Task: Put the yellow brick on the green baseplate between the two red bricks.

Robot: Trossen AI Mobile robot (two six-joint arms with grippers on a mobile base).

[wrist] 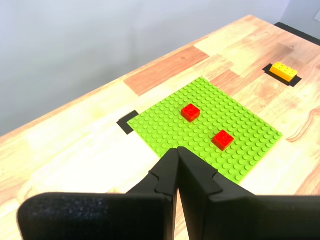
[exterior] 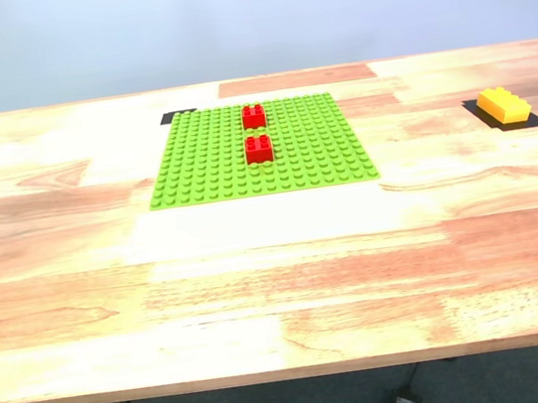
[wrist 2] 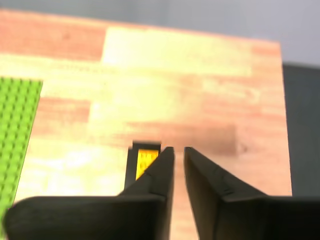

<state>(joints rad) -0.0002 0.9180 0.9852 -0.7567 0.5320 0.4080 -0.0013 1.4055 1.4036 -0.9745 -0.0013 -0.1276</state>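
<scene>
Yellow brick [wrist 2: 145,162] blurred, partly hidden behind my second end effector [wrist 2: 179,152].

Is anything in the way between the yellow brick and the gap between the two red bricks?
Nothing visible. The yellow-orange studded plastic brick sits on a black patch on the wooden table, apart from the lime-green studded baseplate. The gap between the two small red studded bricks is clear.

Green baseplate [exterior: 214,164]: large, square, lime-green, studded, lying flat on the bench. Two red bricks [exterior: 254,116] [exterior: 259,149]: small, square, alike in size, standing studs up on the baseplate in one column, a gap of bare studs between them. Yellow brick [exterior: 503,105]: yellow-orange, oblong, studs up, set askew on what seems a dark patch, well apart from the baseplate toward the exterior view's right.
</scene>
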